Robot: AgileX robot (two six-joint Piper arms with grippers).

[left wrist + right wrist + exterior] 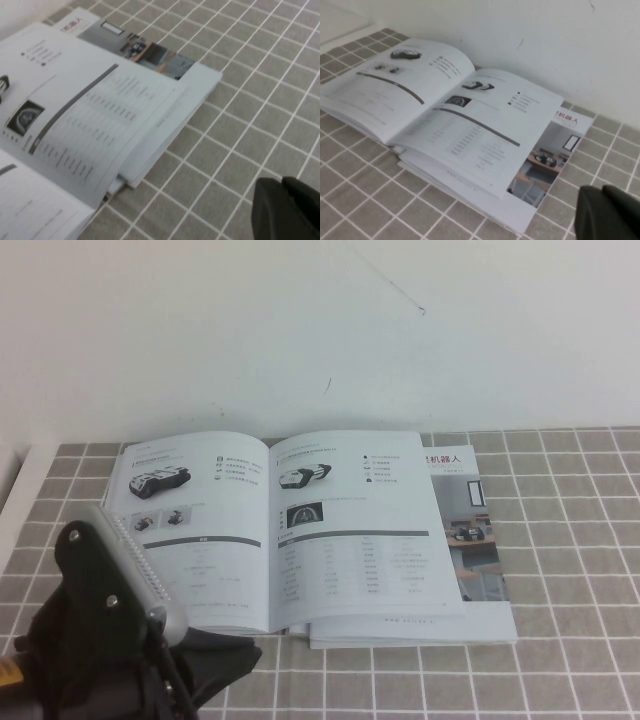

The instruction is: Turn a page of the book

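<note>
Book lies open, no page held

The thin glossy white booklet (285,530) is spread flat at the tiled table's (570,660) centre, upon a matching second booklet (475,540). No page is lifted or gripped. The left gripper (130,560) is parked near-left, closed and empty; the right gripper (610,212) is closed, empty.

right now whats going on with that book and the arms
The book lies open on the tiled table, resting partly on a second booklet with the same cover, which sticks out on the robot's right. Neither arm is touching a page. The left gripper is raised near the book's left corner, apart from it. The right gripper is shut and holds nothing; only a dark part of it shows in its wrist view, off the booklets. No page is lifted.
</note>
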